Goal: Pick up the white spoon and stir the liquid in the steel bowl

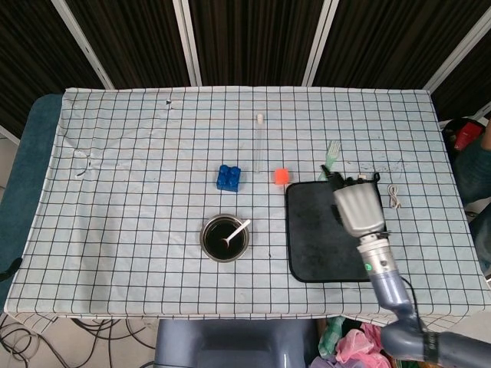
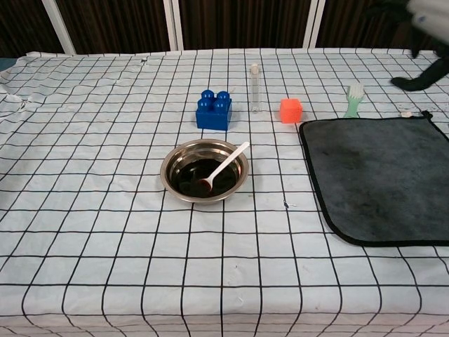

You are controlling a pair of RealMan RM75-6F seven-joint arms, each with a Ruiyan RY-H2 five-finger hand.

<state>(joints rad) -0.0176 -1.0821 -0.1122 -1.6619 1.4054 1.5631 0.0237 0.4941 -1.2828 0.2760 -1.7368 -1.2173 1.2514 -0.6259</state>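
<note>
The steel bowl [image 1: 205,238] [image 2: 168,168] stands near the table's front middle and holds dark liquid. In it lies the white spoon [image 1: 236,232] [image 2: 224,167], scoop in the liquid, handle leaning on the right rim, with nothing touching it. My right hand [image 1: 357,208] hovers well to the right, over the dark mat, holding nothing. The chest view shows only a blurred part of that hand [image 2: 429,14] at the top right corner, fingers apart. Of my left hand only a dark fingertip appears, at the head view's left edge.
A dark mat [image 1: 314,238] [image 2: 379,175] lies right of the bowl. Behind the bowl are a blue brick [image 1: 228,177] [image 2: 214,109], a clear tube [image 1: 260,142] [image 2: 255,88], an orange cube [image 1: 281,176] [image 2: 290,110] and a green fork [image 1: 331,157] [image 2: 353,100].
</note>
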